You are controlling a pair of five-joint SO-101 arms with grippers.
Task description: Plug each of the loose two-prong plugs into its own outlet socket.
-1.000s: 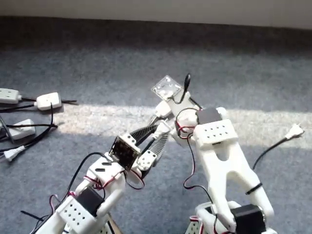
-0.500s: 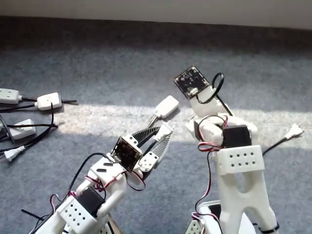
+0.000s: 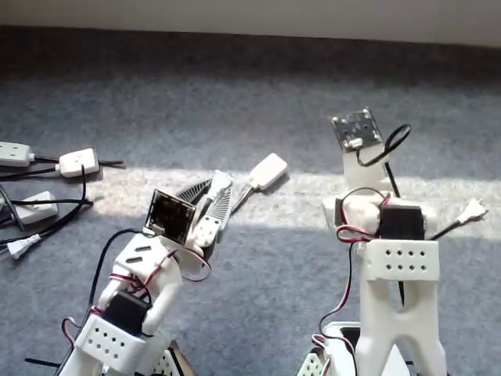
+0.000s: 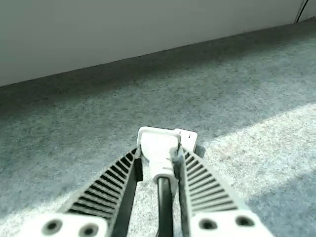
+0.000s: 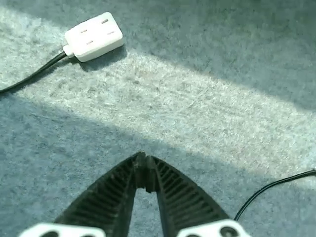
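Observation:
My left gripper (image 4: 159, 153) is shut on a white two-prong plug (image 4: 157, 145) whose black cord runs back between the fingers. Just past the plug, a white outlet socket (image 4: 187, 136) lies on the grey carpet, partly hidden by it. In the high view the left gripper (image 3: 219, 188) sits a little left of that socket (image 3: 268, 171). My right gripper (image 5: 146, 170) is shut on nothing and hangs above the carpet, well back from the socket (image 5: 94, 35), whose slots face up. A loose white plug (image 3: 473, 210) lies at the far right.
At the left edge lie more white outlet blocks (image 3: 78, 162), (image 3: 14, 153), (image 3: 33, 208) and another loose plug (image 3: 19, 247) among black cords. A thin black cord (image 5: 266, 190) crosses the carpet near my right gripper. A wall (image 4: 123, 24) bounds the far side.
The right arm has pulled back and swung right, away from the socket. The left gripper, still holding the plug, has swung left. The socket has stayed where it was.

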